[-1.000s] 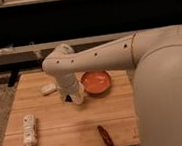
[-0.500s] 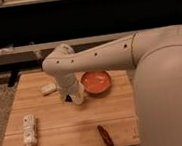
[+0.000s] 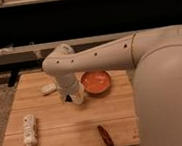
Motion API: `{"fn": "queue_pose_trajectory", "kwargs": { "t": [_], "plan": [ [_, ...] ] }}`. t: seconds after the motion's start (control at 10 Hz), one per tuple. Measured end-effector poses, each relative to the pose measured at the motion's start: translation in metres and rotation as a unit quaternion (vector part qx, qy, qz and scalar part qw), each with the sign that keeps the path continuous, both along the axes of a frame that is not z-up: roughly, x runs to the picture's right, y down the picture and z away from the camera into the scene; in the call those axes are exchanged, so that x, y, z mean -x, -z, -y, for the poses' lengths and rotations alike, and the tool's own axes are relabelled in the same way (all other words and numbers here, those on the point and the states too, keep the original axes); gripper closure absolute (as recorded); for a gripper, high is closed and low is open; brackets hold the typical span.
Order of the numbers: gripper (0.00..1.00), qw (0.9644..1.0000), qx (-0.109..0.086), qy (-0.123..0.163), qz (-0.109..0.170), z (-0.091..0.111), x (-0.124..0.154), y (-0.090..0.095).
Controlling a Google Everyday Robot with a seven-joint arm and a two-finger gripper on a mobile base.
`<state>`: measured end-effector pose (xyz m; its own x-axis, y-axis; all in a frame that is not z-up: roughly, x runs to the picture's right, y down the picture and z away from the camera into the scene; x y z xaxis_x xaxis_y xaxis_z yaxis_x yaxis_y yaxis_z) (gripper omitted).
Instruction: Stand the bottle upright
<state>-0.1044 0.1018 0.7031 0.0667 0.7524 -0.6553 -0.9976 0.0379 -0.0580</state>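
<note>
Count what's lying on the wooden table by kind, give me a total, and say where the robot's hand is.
Bottle, lying down: 1
Orange bowl: 1
Pale block: 1
Dark reddish elongated item: 1
Total: 4, not counting anything the hand hides.
The hand hangs well above the table, beside the bowl.

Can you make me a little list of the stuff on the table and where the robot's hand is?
table: wooden
bottle: whitish, lying on its side at the front-left, cap toward the front edge
gripper: well above the middle of the table, just left of the bowl, well apart from the bottle
bowl: orange, toward the back
block: small and pale, back left
dark red thing: long and thin, near the front edge
job done: no, the bottle is not upright yet
</note>
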Motion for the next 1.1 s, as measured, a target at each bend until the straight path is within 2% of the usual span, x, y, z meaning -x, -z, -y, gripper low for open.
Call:
{"fn": "queue_pose_trajectory", "kwargs": {
  "t": [0.2, 0.4, 0.7, 0.9, 1.1],
  "plan": [
    [0.35, 1.0, 0.0, 0.0, 0.001, 0.0, 0.0, 0.0],
    [0.35, 0.9999, 0.001, 0.003, 0.016, 0.001, 0.008, 0.008],
    [0.35, 0.9981, 0.001, 0.019, 0.058, -0.014, 0.052, 0.038],
    [0.35, 0.9955, -0.001, 0.041, 0.086, -0.038, 0.1, 0.067],
    [0.35, 0.9931, -0.005, 0.059, 0.101, -0.056, 0.136, 0.084]
  ]
}}
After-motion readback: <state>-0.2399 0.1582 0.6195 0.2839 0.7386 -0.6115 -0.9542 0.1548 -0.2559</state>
